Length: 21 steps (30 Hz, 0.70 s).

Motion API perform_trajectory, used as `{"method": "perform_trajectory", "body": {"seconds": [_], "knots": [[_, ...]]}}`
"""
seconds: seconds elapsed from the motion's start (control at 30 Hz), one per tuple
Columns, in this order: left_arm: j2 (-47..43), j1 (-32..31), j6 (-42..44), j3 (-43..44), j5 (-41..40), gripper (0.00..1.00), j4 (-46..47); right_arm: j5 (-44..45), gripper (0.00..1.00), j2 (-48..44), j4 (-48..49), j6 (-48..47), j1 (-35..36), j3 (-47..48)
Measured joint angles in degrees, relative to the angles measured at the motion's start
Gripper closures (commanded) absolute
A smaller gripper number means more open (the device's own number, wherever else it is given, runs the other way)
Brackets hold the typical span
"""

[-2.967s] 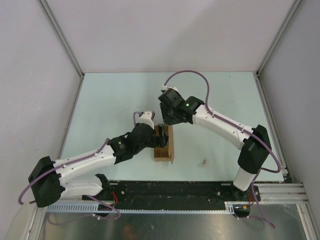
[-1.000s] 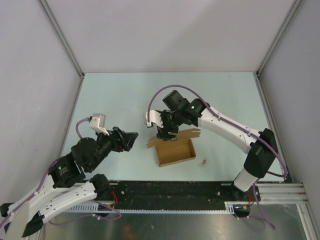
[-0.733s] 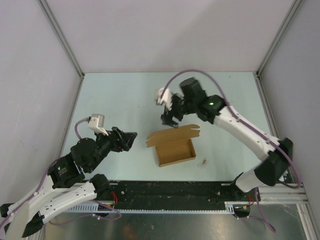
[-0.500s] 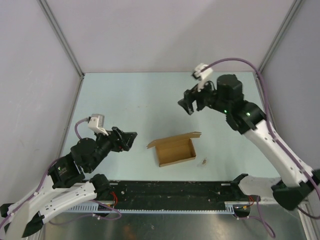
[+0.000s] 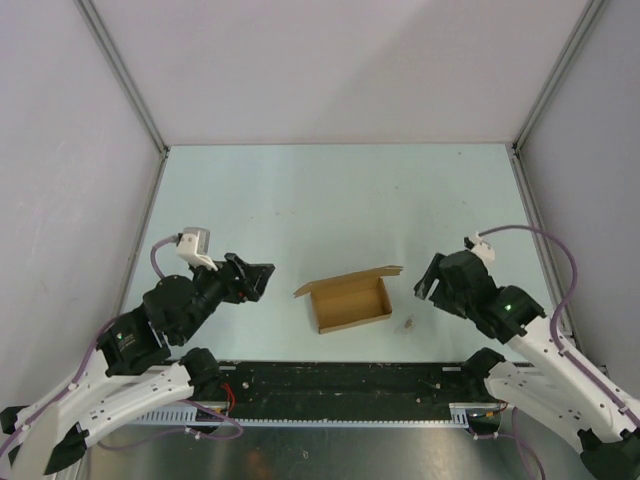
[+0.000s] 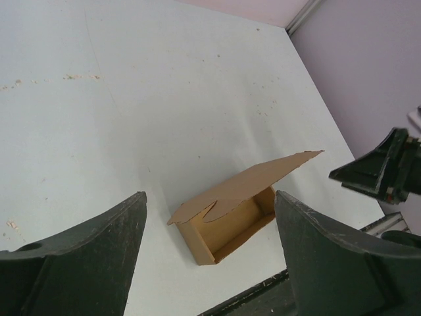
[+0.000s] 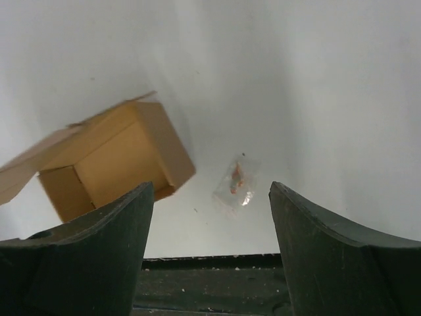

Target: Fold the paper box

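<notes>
The paper box [image 5: 348, 300] is a small brown cardboard box standing open on the table near its front edge, its lid flap raised along the far side. It shows in the left wrist view [image 6: 230, 220] and in the right wrist view [image 7: 112, 158]. My left gripper [image 5: 258, 279] is open and empty, held above the table to the left of the box. My right gripper [image 5: 431, 277] is open and empty, held to the right of the box. Neither touches the box.
A small clear scrap with a red mark [image 5: 408, 323] lies on the table just right of the box, also in the right wrist view [image 7: 235, 184]. The black rail [image 5: 340, 385] runs along the table's front edge. Grey walls enclose the other sides.
My right arm let go of the box's lid, swung up and away, then drew back to the near right. The box now lies open on the table. My left arm stayed pulled back.
</notes>
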Motion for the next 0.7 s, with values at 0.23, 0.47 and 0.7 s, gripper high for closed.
{"method": "perform_trajectory", "body": {"seconds": [0.23, 0.47, 0.7], "knots": [[-0.04, 0.0, -0.02, -0.02, 0.0, 0.17, -0.17, -3.54, 0.24, -1.22, 2.36, 9.7, -0.7, -11.41], [-0.5, 0.0, -0.04, -0.2, 0.04, 0.17, -0.28, -9.64, 0.38, 3.76, 11.61, 12.98, -4.04, -20.79], [-0.7, 0.0, -0.11, -1.29, 0.04, 0.17, -0.31, -12.39, 0.5, 4.2, 17.79, 14.01, -7.28, -24.15]]}}
